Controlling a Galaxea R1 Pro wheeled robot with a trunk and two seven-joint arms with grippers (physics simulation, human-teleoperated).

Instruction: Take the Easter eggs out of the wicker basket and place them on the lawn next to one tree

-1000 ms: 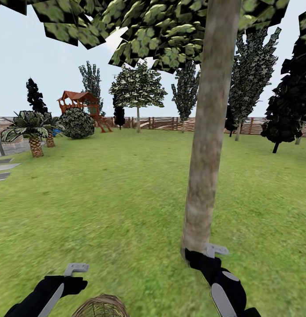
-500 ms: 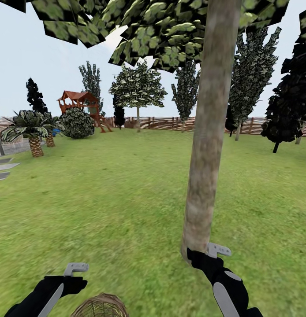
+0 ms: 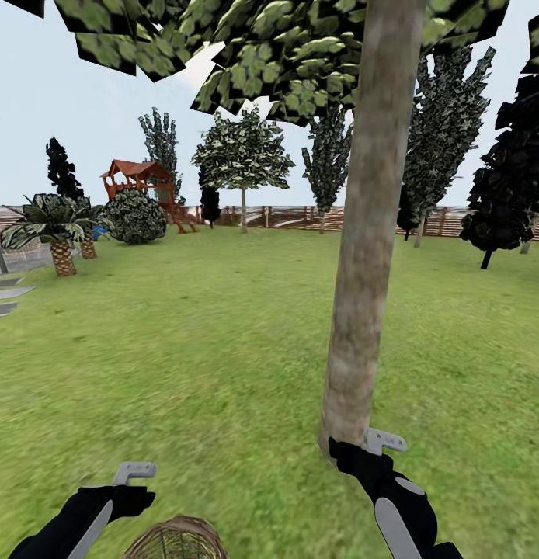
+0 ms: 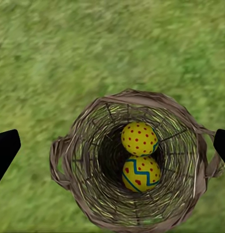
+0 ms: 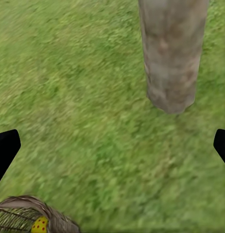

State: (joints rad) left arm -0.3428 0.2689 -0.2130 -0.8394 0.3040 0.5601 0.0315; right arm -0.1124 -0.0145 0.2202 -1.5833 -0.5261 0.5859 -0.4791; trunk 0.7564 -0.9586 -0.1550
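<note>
Nothing has visibly moved since half a second ago: the right gripper (image 3: 361, 454) still hovers low at the foot of the tree (image 3: 366, 256), right of centre, while the left gripper (image 3: 128, 485) hangs at lower left. Both have their fingers spread wide and empty. At the bottom edge, the wicker basket (image 4: 63, 165) sits on the lawn (image 3: 207, 349) holding two visible Easter eggs (image 4: 139, 138).
</note>
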